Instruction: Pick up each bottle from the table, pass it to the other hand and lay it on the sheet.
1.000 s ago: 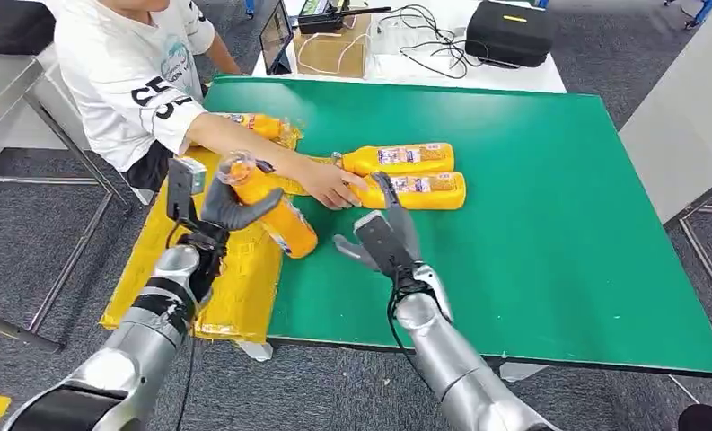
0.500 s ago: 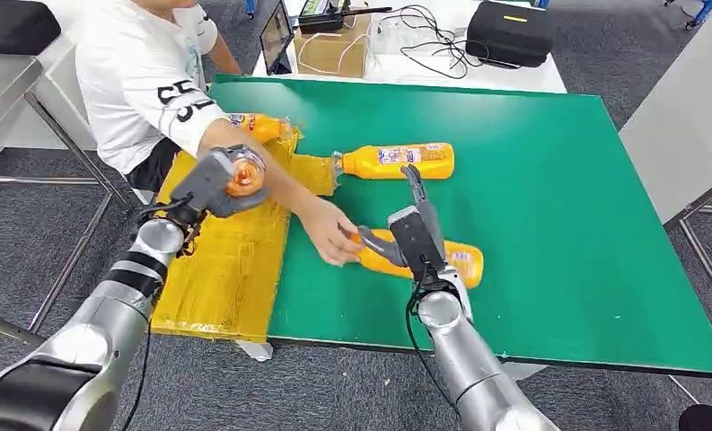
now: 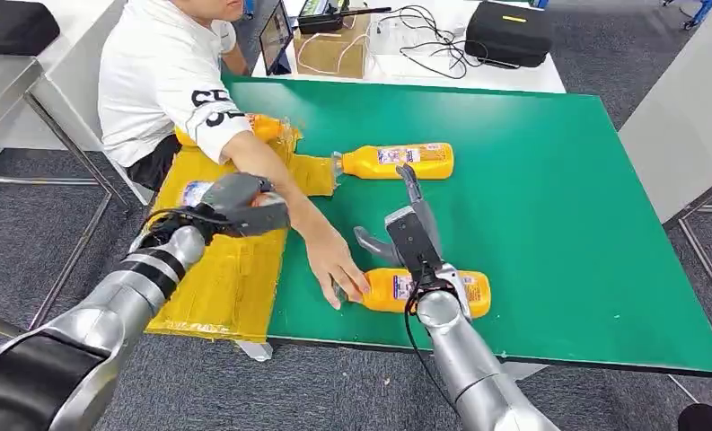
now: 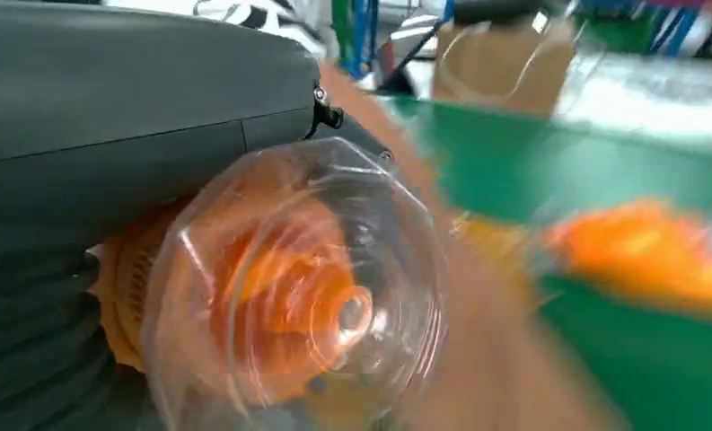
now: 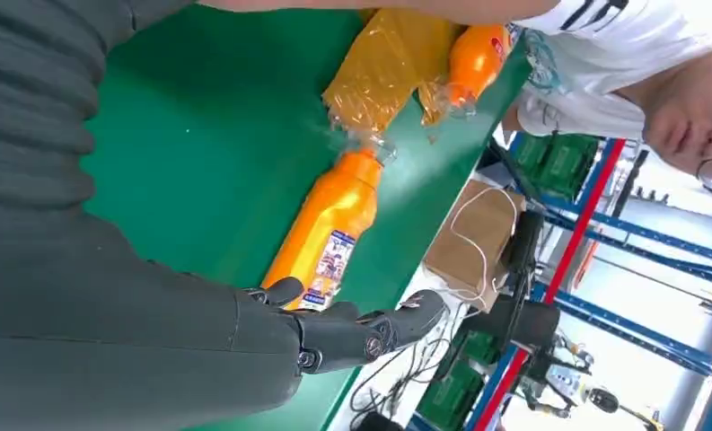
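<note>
Here the left hand (image 3: 235, 203) grips an orange plastic bottle (image 4: 289, 296) over the yellow sheet (image 3: 217, 278); the right hand (image 3: 406, 235), fingers spread, hovers above another orange bottle (image 3: 424, 292).

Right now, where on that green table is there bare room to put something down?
The right half of the green table, beyond the two bottles, is bare. It is crowded near the yellow sheet, with the person's arm and the left hand.
</note>
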